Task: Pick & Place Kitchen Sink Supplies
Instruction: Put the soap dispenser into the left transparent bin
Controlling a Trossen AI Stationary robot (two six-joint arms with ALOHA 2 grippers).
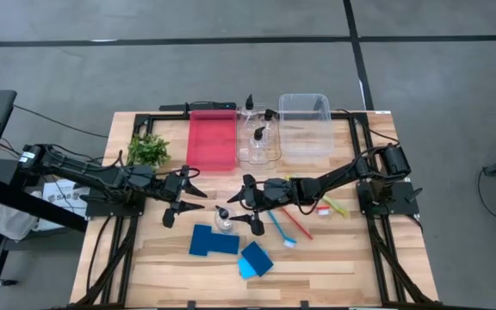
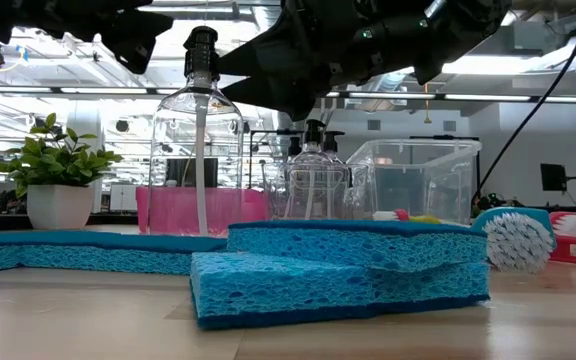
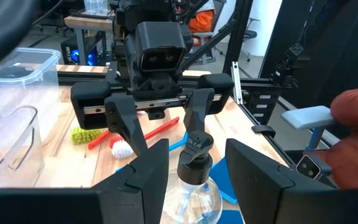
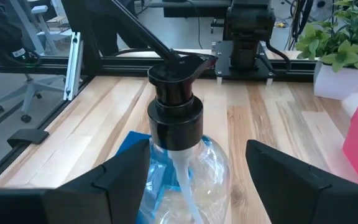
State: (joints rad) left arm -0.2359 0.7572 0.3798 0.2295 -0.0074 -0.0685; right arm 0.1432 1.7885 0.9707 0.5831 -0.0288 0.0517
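From above, a clear pump bottle [image 1: 223,220] stands on the table [image 1: 334,258] between the left gripper [image 1: 182,203] and the right gripper [image 1: 250,207], both with fingers spread, neither touching it.

At table level, the bottle stands behind the blue sponges [image 2: 338,270]; contact cannot be judged here.

In the left wrist view, the open fingers flank the pump top.

In the right wrist view, the fingers straddle the bottle's shoulders, so closing squarely on the body, below the pump, should keep it upright. The bottle's base is cut off in both wrist views.
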